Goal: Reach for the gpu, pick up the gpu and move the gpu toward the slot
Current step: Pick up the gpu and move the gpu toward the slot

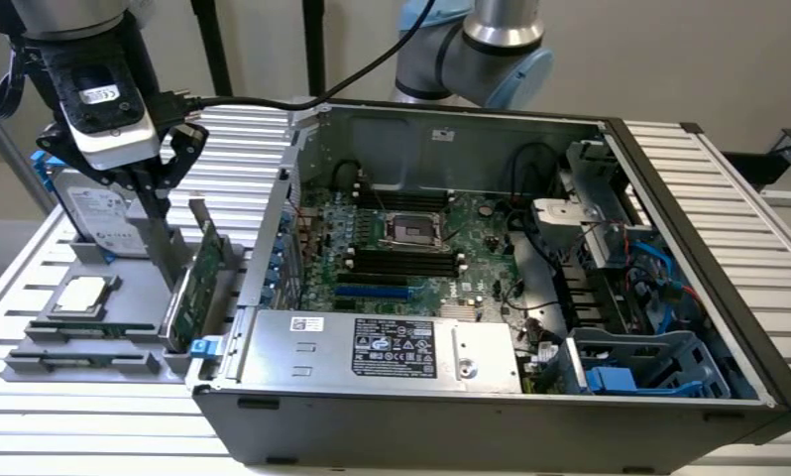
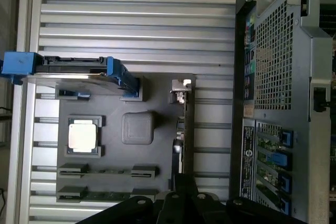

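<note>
1 gripper (image 1: 151, 198) hovers over the gray parts tray (image 1: 52, 362) beside the open computer case (image 1: 502, 416).
Its grip state cannot be told; the gpu (image 1: 205, 283) stands on edge at the tray's side nearest the case.

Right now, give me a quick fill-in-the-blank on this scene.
1. The gpu stands on its ___ in the gray fixture.
2. The rails on the hard drive are ___.
3. The tool hangs above the ___, outside the computer case.
Missing: edge; blue; fixture.
</note>
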Available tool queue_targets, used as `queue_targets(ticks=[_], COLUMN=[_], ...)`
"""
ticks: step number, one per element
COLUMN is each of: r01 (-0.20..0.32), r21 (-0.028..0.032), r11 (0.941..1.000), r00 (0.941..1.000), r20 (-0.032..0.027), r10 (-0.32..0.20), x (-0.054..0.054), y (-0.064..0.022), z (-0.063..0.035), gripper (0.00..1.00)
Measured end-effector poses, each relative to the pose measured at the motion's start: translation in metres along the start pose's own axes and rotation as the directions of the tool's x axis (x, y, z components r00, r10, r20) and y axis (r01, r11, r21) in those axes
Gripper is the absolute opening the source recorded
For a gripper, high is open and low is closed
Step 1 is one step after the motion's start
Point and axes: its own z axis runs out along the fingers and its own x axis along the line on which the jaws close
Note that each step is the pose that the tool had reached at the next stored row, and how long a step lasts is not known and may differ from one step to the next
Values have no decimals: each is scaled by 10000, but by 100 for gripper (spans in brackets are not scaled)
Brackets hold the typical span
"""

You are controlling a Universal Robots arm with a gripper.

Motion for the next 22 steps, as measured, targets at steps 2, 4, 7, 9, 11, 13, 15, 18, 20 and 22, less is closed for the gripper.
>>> queue_targets(ticks=[2,4,7,9,11,13,15,18,20,22], r01=[0,1,1,-1,1,0,0,0,-17,-57], r21=[0,0,25,59,73,74,77,83,88,90], r11=[10000,10000,10000,10000,10000,10000,10000,10000,10000,9999], r00=[10000,10000,10000,10000,10000,10000,10000,10000,10000,10000], r20=[0,6,6,8,6,6,7,7,19,44], r10=[0,-1,-1,1,-1,0,0,0,17,56], x=[0,6,12,18,24,32,42,61,74,85], y=[0,0,-1,-1,-3,-4,-5,-6,-7,-8], z=[0,1,14,45,80,118,154,208,244,281], gripper=[24,30,42,48,48,48,48,48,48,48])
